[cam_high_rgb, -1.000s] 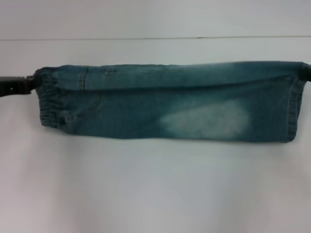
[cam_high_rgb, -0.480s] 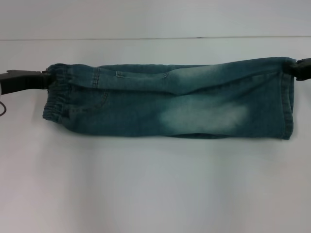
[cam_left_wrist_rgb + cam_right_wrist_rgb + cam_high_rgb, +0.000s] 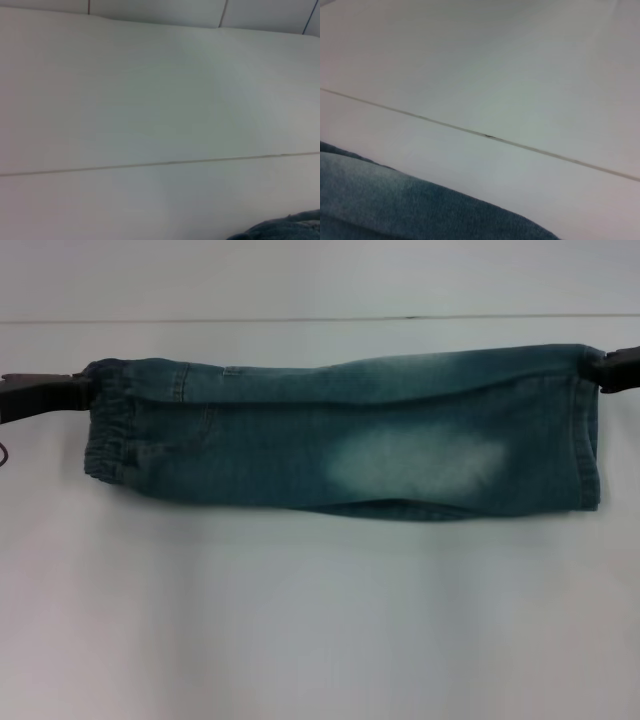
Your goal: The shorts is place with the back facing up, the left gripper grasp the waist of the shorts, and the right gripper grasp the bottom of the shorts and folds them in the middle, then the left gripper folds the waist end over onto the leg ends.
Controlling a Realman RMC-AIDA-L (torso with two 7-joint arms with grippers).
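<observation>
Held slightly lower than before, the folded shorts point(image 3: 340, 440) stretch between left claw point(image 3: 75, 392) gripping the waist and right claw point(image 3: 603, 372) gripping the hem, above the table point(image 3: 320, 620).

Shorts point(image 3: 340, 440) shifted slightly left and away since a second ago, far edge now tilted, higher at leg end. Left gripper point(image 3: 70, 392) pulled back outward after moving in; right gripper point(image 3: 603, 370) lowered, more in view. Near hem sagging lower mid-span.
</observation>
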